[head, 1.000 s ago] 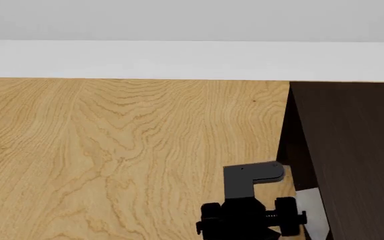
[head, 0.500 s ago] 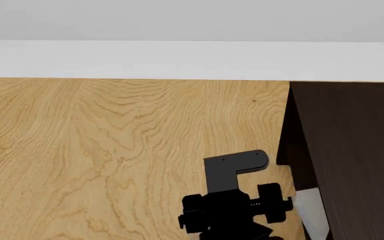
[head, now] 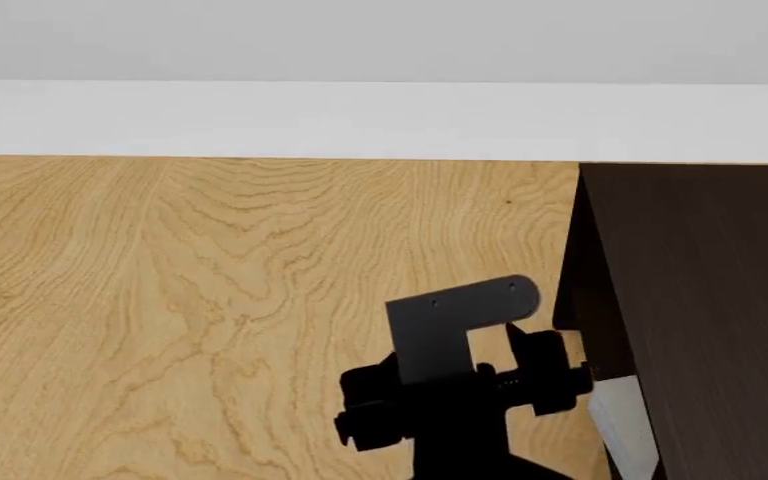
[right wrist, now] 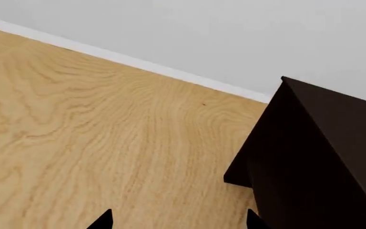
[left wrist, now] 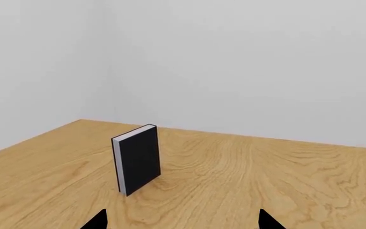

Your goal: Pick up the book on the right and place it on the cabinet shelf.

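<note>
The very dark brown cabinet (head: 704, 300) stands at the right in the head view and shows in the right wrist view (right wrist: 316, 157). A light-grey and white slab (head: 622, 420), apparently the book, lies inside it under the top board, mostly hidden. My right arm's wrist (head: 464, 400) hangs just left of the cabinet. My right gripper (right wrist: 177, 222) is open and empty, with only its two dark tips showing. My left gripper (left wrist: 183, 222) is open and empty, facing a black-covered book (left wrist: 137, 158).
The black-covered book stands upright on the light wood surface (left wrist: 247, 181) near a room corner. The same wood surface (head: 224, 300) spreads left of the cabinet, with a white baseboard (head: 357, 120) and a grey wall behind.
My right arm has drawn back to the left and upward, away from the cabinet opening. The light-grey slab in the cabinet has stayed put.
</note>
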Available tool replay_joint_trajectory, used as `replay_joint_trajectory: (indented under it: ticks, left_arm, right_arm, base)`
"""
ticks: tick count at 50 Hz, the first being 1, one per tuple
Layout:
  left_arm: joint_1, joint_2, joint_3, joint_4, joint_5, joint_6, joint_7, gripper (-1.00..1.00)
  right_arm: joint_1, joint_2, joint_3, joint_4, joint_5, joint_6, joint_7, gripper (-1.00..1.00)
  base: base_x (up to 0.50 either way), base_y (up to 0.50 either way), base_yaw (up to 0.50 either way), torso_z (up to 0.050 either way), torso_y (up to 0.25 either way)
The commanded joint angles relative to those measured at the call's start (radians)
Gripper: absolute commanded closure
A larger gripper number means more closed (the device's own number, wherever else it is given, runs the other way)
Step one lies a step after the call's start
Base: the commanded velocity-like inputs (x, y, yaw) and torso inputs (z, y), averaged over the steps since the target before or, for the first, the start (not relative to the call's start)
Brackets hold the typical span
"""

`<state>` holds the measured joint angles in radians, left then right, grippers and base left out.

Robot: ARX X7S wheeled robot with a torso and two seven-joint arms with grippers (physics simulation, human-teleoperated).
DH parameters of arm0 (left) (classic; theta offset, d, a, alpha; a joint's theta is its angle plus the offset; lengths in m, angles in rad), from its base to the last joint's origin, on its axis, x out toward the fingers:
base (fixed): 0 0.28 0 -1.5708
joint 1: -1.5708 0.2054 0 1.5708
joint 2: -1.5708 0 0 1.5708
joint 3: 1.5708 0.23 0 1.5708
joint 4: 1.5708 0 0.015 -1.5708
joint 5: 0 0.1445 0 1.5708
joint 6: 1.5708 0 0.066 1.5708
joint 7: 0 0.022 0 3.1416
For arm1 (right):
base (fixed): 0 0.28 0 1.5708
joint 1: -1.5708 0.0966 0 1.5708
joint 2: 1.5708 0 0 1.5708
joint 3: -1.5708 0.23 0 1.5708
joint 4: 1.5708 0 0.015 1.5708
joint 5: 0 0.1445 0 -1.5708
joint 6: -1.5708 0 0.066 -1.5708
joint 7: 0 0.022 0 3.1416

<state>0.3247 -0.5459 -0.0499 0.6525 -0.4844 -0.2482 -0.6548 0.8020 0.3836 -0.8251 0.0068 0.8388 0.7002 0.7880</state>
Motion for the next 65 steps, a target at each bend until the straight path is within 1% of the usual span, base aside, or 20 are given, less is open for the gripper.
replay_joint_trajectory:
  ticks: [1, 11, 21, 40, 51, 65]
  left_arm:
    - [0.003, -0.004, -0.001, 0.009, 0.001, -0.002, -0.004, -1.00]
    - [0.009, -0.003, -0.002, 0.002, 0.006, 0.015, 0.005, -1.00]
    - [0.001, -0.010, 0.001, 0.023, -0.001, -0.010, -0.009, -1.00]
    - [0.008, -0.014, -0.001, 0.029, 0.005, -0.005, -0.012, -1.00]
    - [0.026, -0.013, -0.009, 0.029, 0.010, 0.017, -0.008, -1.00]
    - [0.029, -0.018, -0.012, 0.042, 0.009, 0.012, -0.013, -1.00]
  right_arm:
    - [-0.010, 0.063, 0.003, -0.180, 0.015, 0.039, 0.065, -1.00]
    - [-0.024, 0.124, 0.014, -0.322, 0.019, 0.066, 0.135, -1.00]
    - [-0.035, 0.182, 0.041, -0.460, 0.043, 0.111, 0.228, -1.00]
    - [-0.114, 0.289, 0.064, -0.649, 0.060, 0.112, 0.312, -1.00]
    - [-0.214, 0.378, 0.098, -0.745, 0.052, 0.049, 0.356, -1.00]
    - [-0.340, 0.479, 0.118, -0.832, -0.015, -0.068, 0.363, -1.00]
  base:
    - [0.00, 0.00, 0.00, 0.000, 0.000]
    - [0.00, 0.00, 0.00, 0.000, 0.000]
    - [0.00, 0.00, 0.00, 0.000, 0.000]
    - [0.00, 0.00, 0.00, 0.000, 0.000]
    - [0.00, 0.00, 0.00, 0.000, 0.000]
    - [0.00, 0.00, 0.00, 0.000, 0.000]
